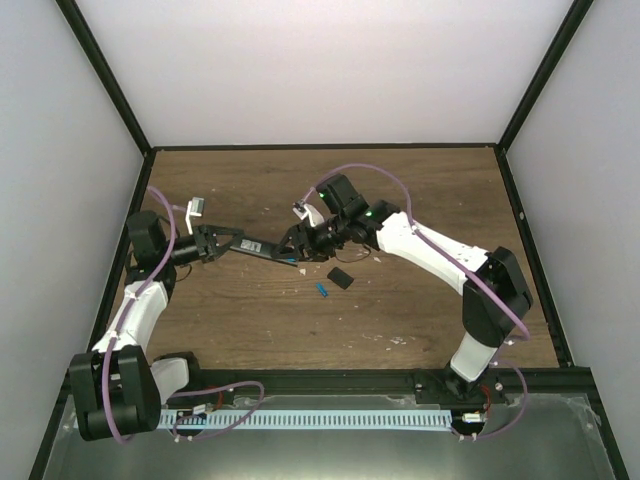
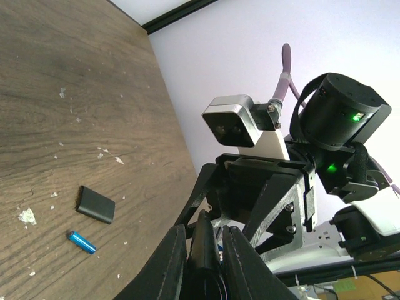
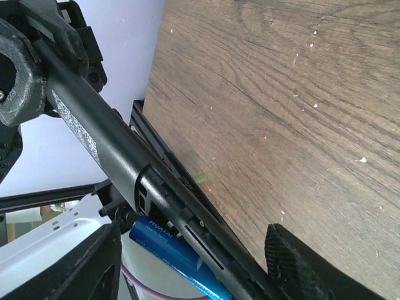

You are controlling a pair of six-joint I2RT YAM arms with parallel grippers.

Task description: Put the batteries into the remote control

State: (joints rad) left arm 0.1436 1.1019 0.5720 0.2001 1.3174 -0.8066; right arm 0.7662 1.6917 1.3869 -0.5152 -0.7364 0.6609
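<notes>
The left gripper [image 1: 213, 246] is clamped on the remote [image 1: 262, 248], whose long axis runs 9 to 3 o'clock into the right gripper [image 1: 298, 246]. That one's jaws stand apart astride the bay end, with a battery [image 3: 178, 256] alongside. The second battery [image 1: 323, 290] lies at its 5 o'clock, nearer the right arm

The remote control [image 1: 262, 247] is a slim black bar with its battery bay open, set lengthwise left of the table [image 1: 420, 190] centre. Battery 1 [image 3: 175, 253], a blue cylinder, rests against the bay. Battery 2 [image 1: 323, 290], also blue, lies flat near the table centre.
</notes>
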